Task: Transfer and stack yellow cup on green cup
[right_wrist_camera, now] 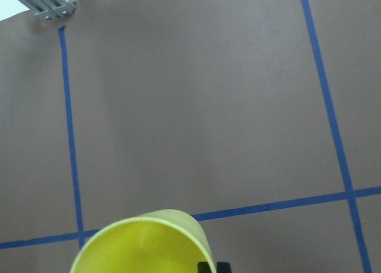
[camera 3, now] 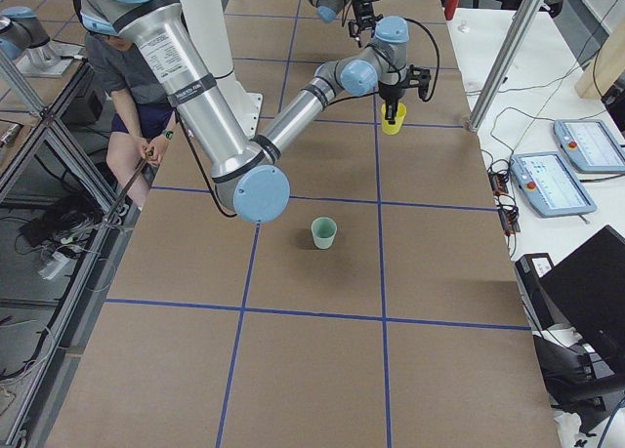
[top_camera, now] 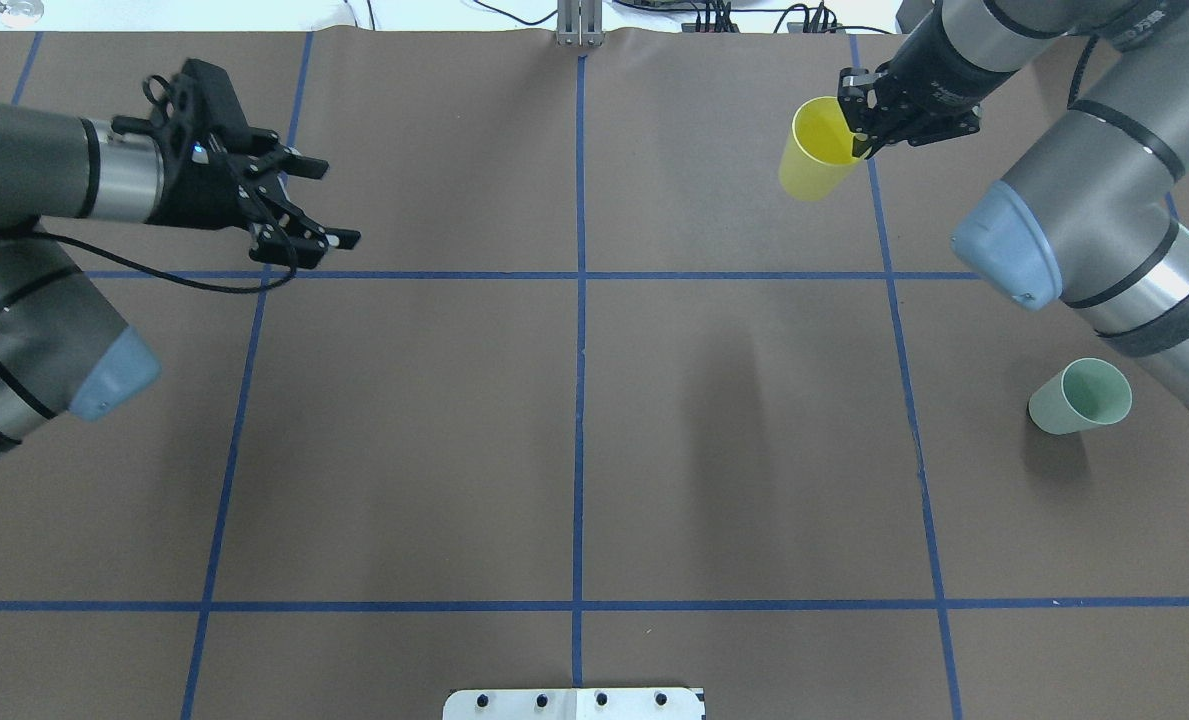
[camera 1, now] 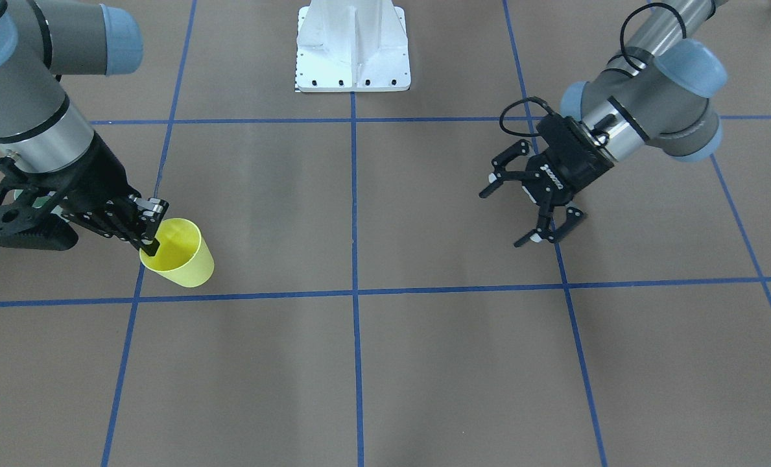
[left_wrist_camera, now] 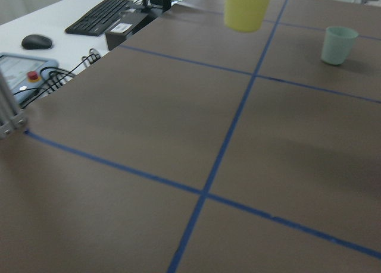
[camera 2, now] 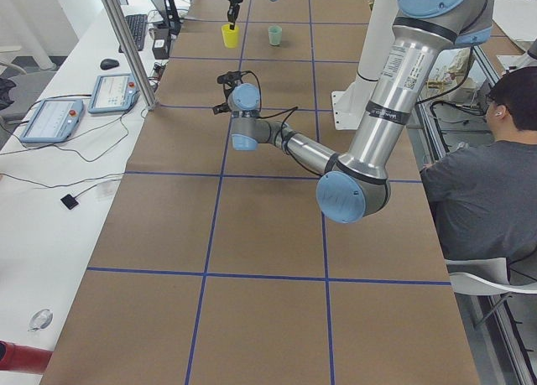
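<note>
The right gripper pinches the rim of the yellow cup, one finger inside the mouth and one outside. The cup hangs tilted, mouth up, and looks raised off the brown table, which is marked with a blue tape grid. The green cup stands upright on the table, alone. The yellow cup is well apart from it, farther from the robot and toward the table's middle. The left gripper hovers far from the green cup, across the table, with its fingers spread and nothing between them. White lettering on its black body is too small to read.
</note>
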{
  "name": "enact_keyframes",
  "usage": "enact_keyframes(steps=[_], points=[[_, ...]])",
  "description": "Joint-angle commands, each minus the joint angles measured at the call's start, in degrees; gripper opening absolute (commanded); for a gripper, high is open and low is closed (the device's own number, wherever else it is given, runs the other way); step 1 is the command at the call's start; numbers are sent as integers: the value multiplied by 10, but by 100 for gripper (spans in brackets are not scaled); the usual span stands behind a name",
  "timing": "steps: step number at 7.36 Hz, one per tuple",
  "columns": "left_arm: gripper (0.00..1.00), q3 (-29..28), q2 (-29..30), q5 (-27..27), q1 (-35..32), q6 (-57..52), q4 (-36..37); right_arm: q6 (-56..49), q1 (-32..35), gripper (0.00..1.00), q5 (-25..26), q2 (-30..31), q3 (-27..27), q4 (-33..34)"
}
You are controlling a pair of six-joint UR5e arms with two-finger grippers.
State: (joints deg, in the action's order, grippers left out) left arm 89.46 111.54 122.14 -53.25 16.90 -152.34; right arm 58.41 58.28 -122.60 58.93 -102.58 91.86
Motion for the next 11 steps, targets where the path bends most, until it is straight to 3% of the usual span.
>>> enact_keyframes(steps=[1,3,5,7,8,9,11], points=[[100,3,-10,27,-89,-9,137,-55,31,0,-13,33,-2,0],[100,2,-46,25,-144,-113,225,-100,55,0,-33,59,-6,-1],[100,5,-50,21,-215,-274,373,-130,68,0,-34,75,-7,-5],[100,1,-104,17,-276,-296,399,-159,89,0,-64,92,-17,-4],[100,-1,-130,10,-305,-292,460,-187,110,0,-96,112,-33,-3],[100,11,-128,13,-320,-288,565,-203,117,0,-98,141,-53,-3],[100,20,-159,5,-346,-288,592,-242,125,0,-99,211,-102,-4]])
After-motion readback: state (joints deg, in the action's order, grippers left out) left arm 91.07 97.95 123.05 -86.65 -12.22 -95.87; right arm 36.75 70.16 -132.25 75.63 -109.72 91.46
